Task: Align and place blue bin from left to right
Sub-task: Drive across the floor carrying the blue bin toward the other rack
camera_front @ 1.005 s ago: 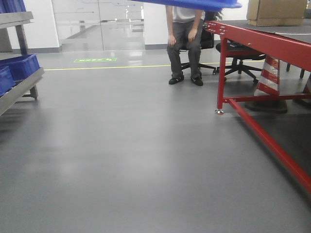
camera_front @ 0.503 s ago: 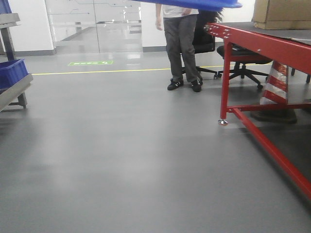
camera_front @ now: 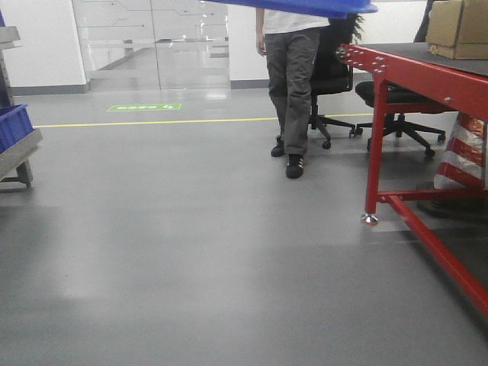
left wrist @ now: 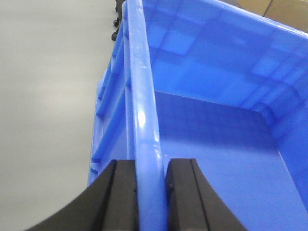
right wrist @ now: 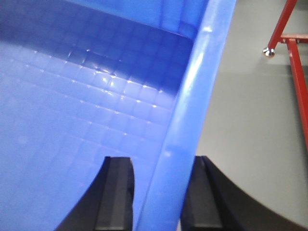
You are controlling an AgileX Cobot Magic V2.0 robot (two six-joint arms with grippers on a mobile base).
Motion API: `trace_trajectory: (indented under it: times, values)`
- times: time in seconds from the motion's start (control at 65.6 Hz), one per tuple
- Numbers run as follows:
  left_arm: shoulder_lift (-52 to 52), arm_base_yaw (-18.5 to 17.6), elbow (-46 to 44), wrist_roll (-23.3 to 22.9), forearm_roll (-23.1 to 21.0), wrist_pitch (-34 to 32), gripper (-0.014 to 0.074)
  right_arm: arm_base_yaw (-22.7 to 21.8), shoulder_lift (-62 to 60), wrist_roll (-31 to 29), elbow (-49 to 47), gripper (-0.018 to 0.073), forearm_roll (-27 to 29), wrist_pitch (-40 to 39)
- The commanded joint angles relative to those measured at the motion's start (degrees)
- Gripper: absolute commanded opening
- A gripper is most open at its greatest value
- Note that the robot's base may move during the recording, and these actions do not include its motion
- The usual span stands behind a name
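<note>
Since the earlier frame the front view has swung: the red table (camera_front: 412,72) now sits larger and further right, the metal rack (camera_front: 19,152) has slid almost off the left edge, and the person (camera_front: 293,76) stands mid-step beside the office chair (camera_front: 332,65). The blue bin (camera_front: 305,6) keeps its place as a strip of underside along the top of that view, held in the air above the grey floor (camera_front: 191,252).

The left claw (left wrist: 150,166) is clenched on the bin's left wall, one black pad outside and one inside the rounded rim. To the right of this claw the bin's inside opens out, showing only bare gridded walls and bottom; to its left are the outer ribs, with the floor below.

The right claw (right wrist: 161,163) grips the opposite wall the same way, its pads on either side of the rim. The bare gridded interior lies to its left; ahead and to its right is the table's red leg with a metal foot.

A cardboard box (camera_front: 457,29) rests on the table, its contents unseen. A darker blue bin (camera_front: 11,126) sits on the rack; I cannot tell what it holds.
</note>
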Motion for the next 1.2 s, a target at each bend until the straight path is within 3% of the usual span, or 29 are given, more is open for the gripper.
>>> trace_trajectory:
  times: [0.0,1.188]
  values:
    - [-0.9,0.1,-0.9,0.6,0.3,-8.0,-0.0111,0.1,-1.1,-2.4,-0.7,-0.0153,-0.9,-3.4]
    - [-0.9,0.1,-0.9,0.6,0.3,-8.0,-0.0111,0.1,-1.1,-2.4,-0.7,-0.0153,-0.9,-4.2]
